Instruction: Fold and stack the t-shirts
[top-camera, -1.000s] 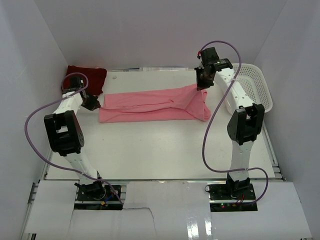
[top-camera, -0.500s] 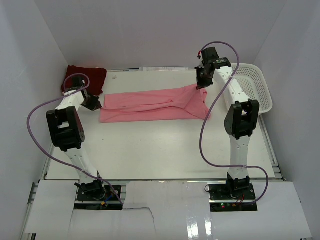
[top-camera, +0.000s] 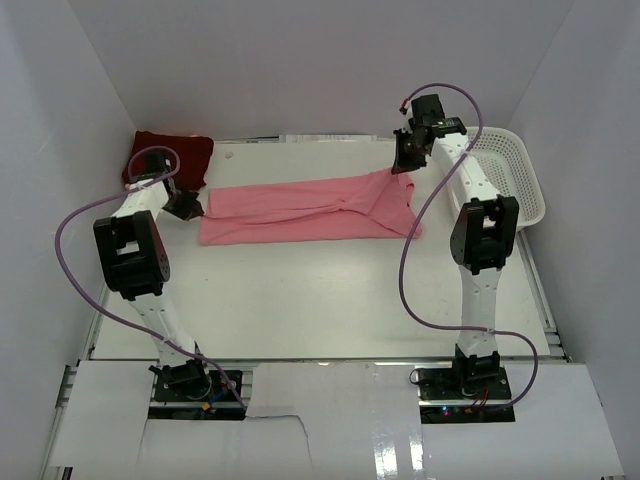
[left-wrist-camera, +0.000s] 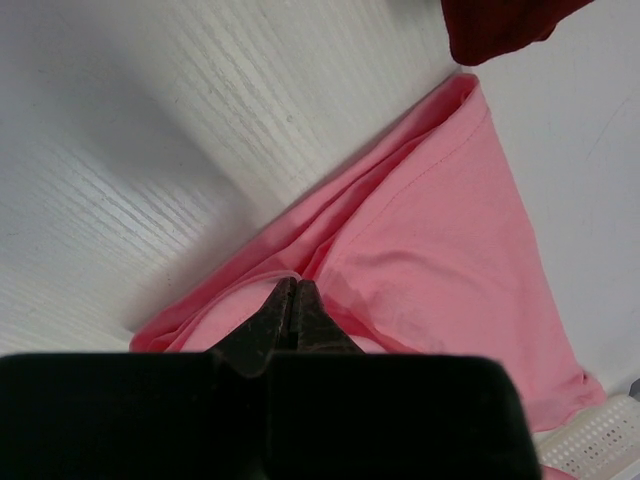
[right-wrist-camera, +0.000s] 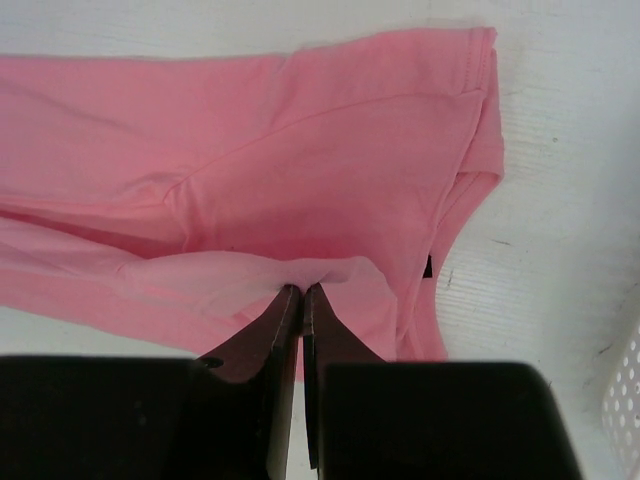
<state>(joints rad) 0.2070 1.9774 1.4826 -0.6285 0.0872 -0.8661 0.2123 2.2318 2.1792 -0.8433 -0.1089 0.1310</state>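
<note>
Salmon pink t-shirt (top-camera: 300, 212) lies stretched along the bench (top-camera: 300, 300), with the left gripper (top-camera: 190, 207) and right gripper (top-camera: 403, 168) each clamped on an end. The right end has just been drawn back, probably tautening the shirt for folding. The maroon t-shirt (top-camera: 170, 155) waits folded, far left.

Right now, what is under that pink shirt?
The pink shirt lies mostly on the white table, its ends pinched by the left gripper and right gripper. Whatever is beneath the cloth is covered.
</note>
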